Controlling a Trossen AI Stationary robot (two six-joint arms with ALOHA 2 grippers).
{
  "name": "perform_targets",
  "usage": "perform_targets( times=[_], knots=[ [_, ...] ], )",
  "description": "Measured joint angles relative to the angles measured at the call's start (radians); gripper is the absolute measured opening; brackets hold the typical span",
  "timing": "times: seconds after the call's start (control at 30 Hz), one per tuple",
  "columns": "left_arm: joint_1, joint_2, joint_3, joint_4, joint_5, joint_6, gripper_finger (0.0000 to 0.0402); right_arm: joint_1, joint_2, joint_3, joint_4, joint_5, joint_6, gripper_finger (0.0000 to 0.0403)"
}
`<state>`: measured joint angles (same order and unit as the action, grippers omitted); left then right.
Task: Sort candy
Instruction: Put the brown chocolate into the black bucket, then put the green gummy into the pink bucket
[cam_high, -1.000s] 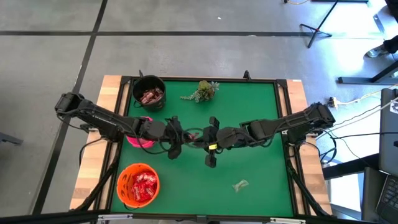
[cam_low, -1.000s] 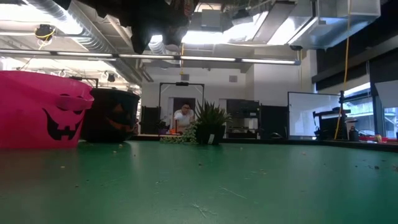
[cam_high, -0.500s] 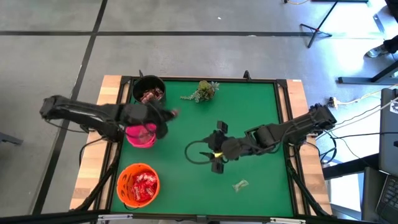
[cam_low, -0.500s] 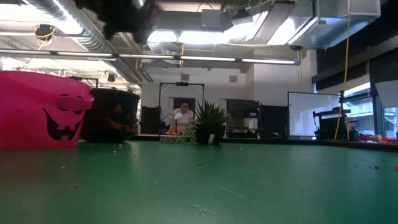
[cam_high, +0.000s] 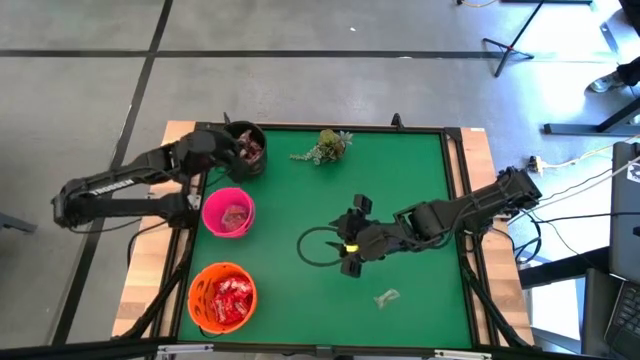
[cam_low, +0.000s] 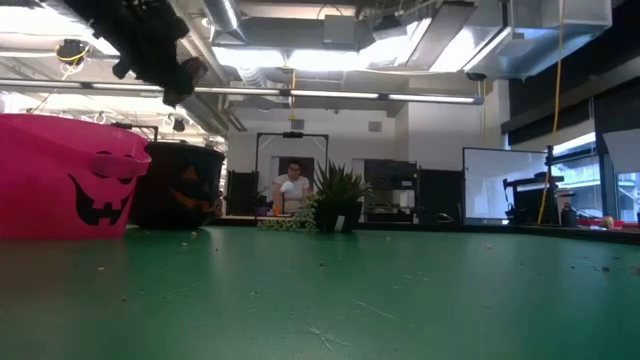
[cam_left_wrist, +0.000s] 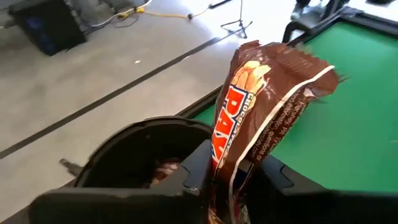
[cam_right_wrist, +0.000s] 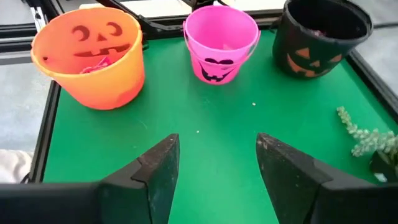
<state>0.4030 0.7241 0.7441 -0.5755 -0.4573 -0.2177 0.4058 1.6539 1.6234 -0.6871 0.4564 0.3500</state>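
Note:
My left gripper (cam_high: 241, 150) is at the far left corner, over the black bucket (cam_high: 240, 148), and is shut on a brown candy bar (cam_left_wrist: 267, 93). In the low view this gripper (cam_low: 160, 50) hangs high above the black bucket. More brown candy lies in the black bucket (cam_left_wrist: 143, 155), red candy in the orange bucket (cam_high: 222, 297), and a little in the pink bucket (cam_high: 229, 212). My right gripper (cam_right_wrist: 217, 168) hovers open over mid-table (cam_high: 347, 243) with nothing between its fingers. My left gripper pinches the brown bar's lower end (cam_left_wrist: 227, 186) between its two fingers. The bar sticks up and forward out of the fingers, tilted and lifted clear, above the black bucket's opening. The fingers come slanting down from the table's left side.
A green sprig (cam_high: 325, 145) lies at the far edge, also seen in the right wrist view as the sprig (cam_right_wrist: 367, 137). A clear crumpled wrapper (cam_high: 387, 297) lies near the front. A black cable loop (cam_high: 312, 247) hangs by my right gripper. Bare green mat (cam_high: 420, 170) spreads on the right.
My left gripper has drawn away from my right gripper at mid-table. It has swung toward the table's left and far edges, passing over the pink bucket to the black bucket and rising a little, with the brown bar held. My right gripper stays near mid-table.

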Motion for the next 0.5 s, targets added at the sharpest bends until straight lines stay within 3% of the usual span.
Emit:
perform_targets(
  times=[0.23, 0.37, 0.5],
  knots=[
    [0.131, 0.022, 0.000, 0.000, 0.068, 0.111, 0.0142, 0.001, 0.000, 0.000, -0.081, -0.003, 0.091, 0.0209],
    [0.145, 0.018, 0.000, 0.002, 0.069, 0.124, 0.0182, 0.003, 0.000, 0.000, -0.153, -0.006, 0.143, 0.0209],
    [0.144, -0.006, 0.015, -0.012, 0.068, 0.124, 0.0198, 0.028, 0.000, 0.000, -0.254, -0.031, 0.217, 0.0209]
  ],
)
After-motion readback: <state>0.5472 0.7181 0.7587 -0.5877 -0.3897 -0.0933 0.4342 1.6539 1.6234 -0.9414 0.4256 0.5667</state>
